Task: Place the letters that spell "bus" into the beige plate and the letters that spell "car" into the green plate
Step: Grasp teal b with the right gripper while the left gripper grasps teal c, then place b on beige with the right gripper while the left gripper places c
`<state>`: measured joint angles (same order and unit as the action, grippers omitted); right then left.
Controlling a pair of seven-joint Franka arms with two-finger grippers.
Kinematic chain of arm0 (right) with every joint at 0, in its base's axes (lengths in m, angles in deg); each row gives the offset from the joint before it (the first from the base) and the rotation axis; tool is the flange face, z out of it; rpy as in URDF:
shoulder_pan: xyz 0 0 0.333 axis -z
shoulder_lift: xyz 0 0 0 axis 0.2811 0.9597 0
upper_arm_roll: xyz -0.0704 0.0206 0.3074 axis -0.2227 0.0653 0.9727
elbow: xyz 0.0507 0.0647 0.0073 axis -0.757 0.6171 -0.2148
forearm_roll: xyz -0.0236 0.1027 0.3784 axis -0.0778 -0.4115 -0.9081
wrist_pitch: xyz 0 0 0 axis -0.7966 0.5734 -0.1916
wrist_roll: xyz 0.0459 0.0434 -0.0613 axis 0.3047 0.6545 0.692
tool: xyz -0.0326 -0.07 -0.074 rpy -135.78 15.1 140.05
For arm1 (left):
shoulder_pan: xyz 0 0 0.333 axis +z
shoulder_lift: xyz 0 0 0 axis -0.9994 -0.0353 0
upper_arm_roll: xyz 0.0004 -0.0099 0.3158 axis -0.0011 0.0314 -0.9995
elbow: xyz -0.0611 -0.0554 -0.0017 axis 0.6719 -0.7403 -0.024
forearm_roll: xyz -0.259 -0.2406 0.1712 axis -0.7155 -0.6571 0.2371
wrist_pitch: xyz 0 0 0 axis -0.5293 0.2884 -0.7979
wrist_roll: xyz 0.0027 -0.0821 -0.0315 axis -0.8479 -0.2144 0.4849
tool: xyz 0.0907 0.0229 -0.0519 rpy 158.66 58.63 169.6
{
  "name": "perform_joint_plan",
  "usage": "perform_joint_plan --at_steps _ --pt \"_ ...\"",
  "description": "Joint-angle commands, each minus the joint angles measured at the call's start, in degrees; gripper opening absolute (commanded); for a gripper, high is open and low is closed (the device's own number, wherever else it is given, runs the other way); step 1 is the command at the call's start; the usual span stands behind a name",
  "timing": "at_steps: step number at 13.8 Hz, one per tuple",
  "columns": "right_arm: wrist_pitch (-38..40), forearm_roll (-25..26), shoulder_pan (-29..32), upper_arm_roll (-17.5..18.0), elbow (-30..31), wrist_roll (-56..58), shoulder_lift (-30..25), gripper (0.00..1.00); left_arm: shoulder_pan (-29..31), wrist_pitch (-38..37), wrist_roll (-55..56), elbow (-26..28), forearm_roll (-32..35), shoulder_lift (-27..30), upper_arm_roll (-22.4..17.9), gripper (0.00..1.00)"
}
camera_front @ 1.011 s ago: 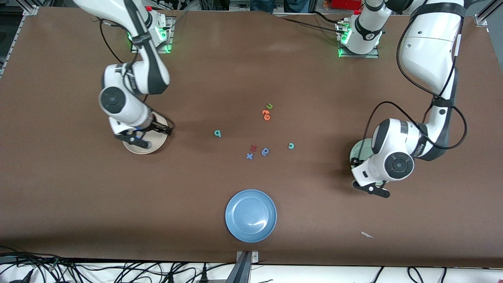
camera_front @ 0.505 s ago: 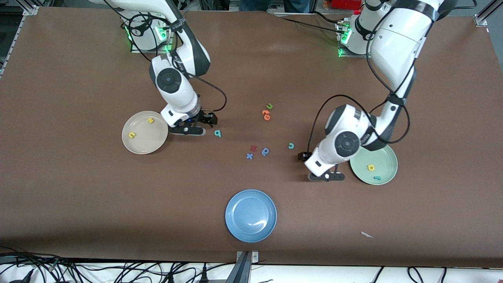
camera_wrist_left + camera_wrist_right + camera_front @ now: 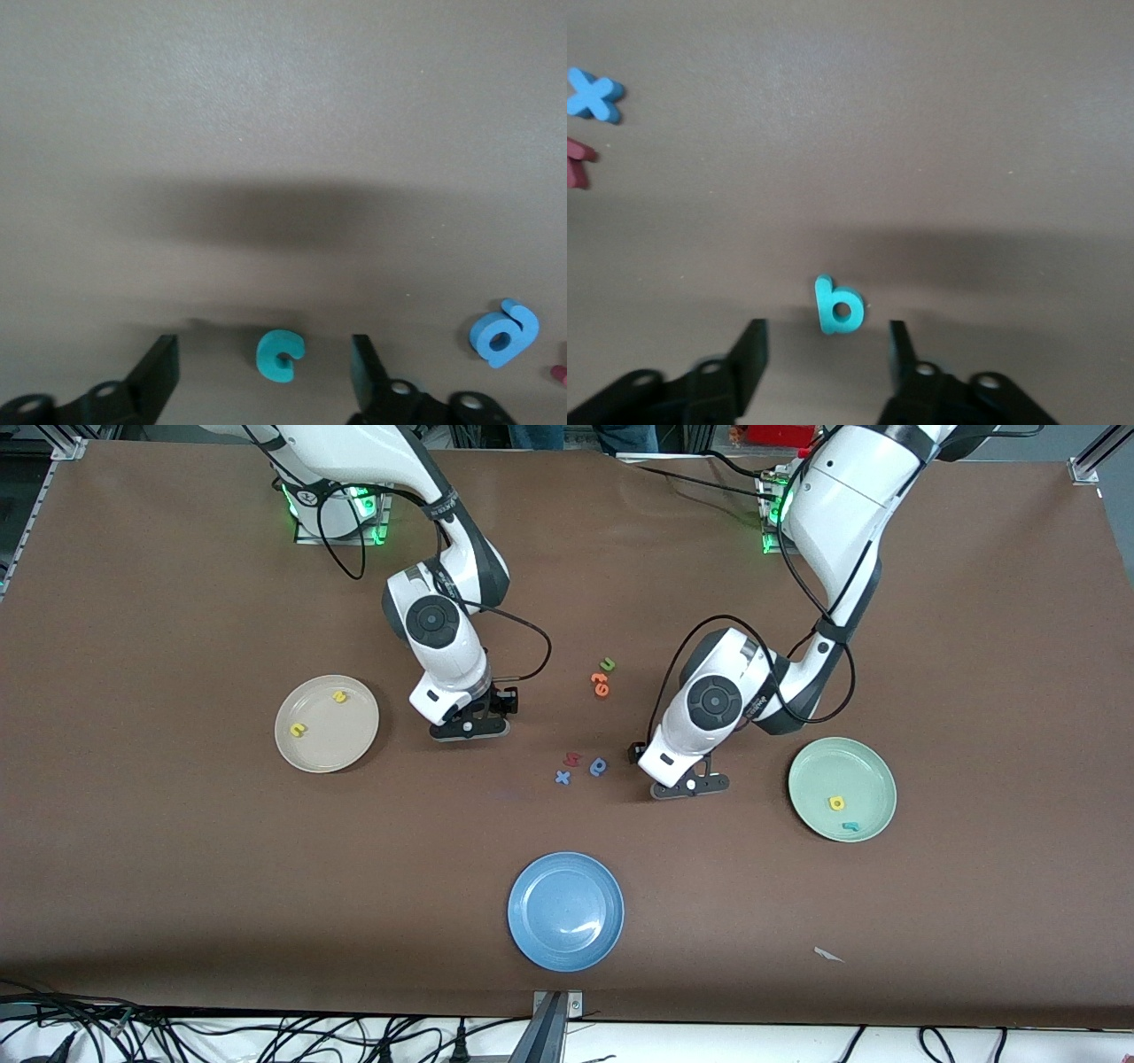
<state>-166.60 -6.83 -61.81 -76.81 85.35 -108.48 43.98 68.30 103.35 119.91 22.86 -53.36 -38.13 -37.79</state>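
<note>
Two yellow foam letters are lying in the round cream-beige plate (image 3: pixel 326 724) near the right arm's table end. The right gripper (image 3: pixel 824 354) is straddling the teal "b" (image 3: pixel 835 308), fingers apart, nothing gripped. The left gripper (image 3: pixel 263 372) is bracketing the teal "c" (image 3: pixel 281 354), likewise unclosed. The mint-green plate (image 3: pixel 842 789) is holding two letters; these last two are left.

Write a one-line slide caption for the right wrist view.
Right hand, fingers open, poised around the teal "b" lying flat on the brown table, with a blue "x" farther off.

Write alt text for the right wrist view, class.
The right gripper, fingers open, brackets a teal "b" lying flat on the brown table. A blue "x" and a red letter lie farther off at the frame's edge.
</note>
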Motion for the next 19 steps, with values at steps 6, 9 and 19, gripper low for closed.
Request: perform_joint_plan --at_steps 6,9,19 --pt "-3.48 0.44 -1.10 -0.04 -1.11 0.43 3.90 0.53 -1.42 1.51 3.96 1.78 2.00 0.12 -0.60 0.57" --pt "-3.49 0.44 -1.54 -0.13 -1.03 0.60 4.07 0.33 -1.60 1.51 4.40 1.43 2.00 -0.32 -0.77 0.42" --pt "15.46 0.53 -1.45 -14.08 -0.59 10.25 -6.91 0.08 -1.60 2.31 4.41 0.99 2.08 -0.85 -1.12 0.17"
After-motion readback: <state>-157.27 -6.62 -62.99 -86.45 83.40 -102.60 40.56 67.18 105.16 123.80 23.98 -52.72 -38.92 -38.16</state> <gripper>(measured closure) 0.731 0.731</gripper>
